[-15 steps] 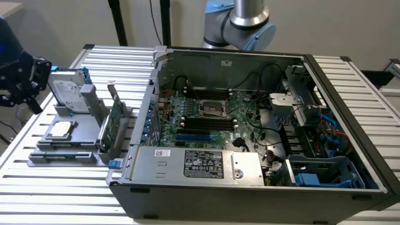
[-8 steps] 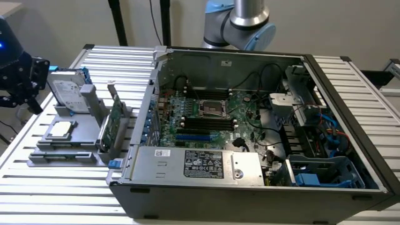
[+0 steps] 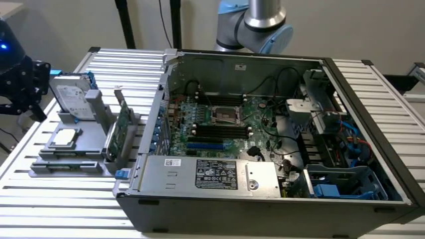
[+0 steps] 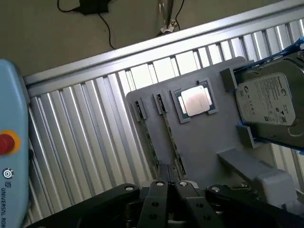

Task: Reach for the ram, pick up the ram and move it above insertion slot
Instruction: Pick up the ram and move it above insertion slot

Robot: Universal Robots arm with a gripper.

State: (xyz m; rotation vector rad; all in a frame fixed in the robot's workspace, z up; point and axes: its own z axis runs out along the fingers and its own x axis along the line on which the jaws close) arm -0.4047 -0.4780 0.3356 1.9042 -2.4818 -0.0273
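Note:
Two thin green ram sticks (image 4: pixel 148 142) (image 4: pixel 172 140) stand on edge, side by side, in a grey fixture (image 4: pixel 199 137). My gripper (image 4: pixel 170 185) hangs above the end of these sticks. Its dark fingers (image 4: pixel 159 194) are shut together with nothing between them. In the exterior view the same fixture (image 3: pixel 73 149) sits on the slatted table at the exterior view's left of the open computer case (image 3: pixel 265 199). The black memory slots (image 3: pixel 219 131) lie on the green motherboard inside the case, above and below the processor socket (image 3: pixel 226 115).
On the fixture are a processor chip (image 4: pixel 195 100), a hard drive (image 4: pixel 270 102) and a wide green expansion card (image 3: pixel 118 132) standing upright. A teach pendant with a red button (image 4: pixel 7 142) lies beside the table. My black hand with a blue light (image 3: pixel 10 74) hangs at the exterior view's far left.

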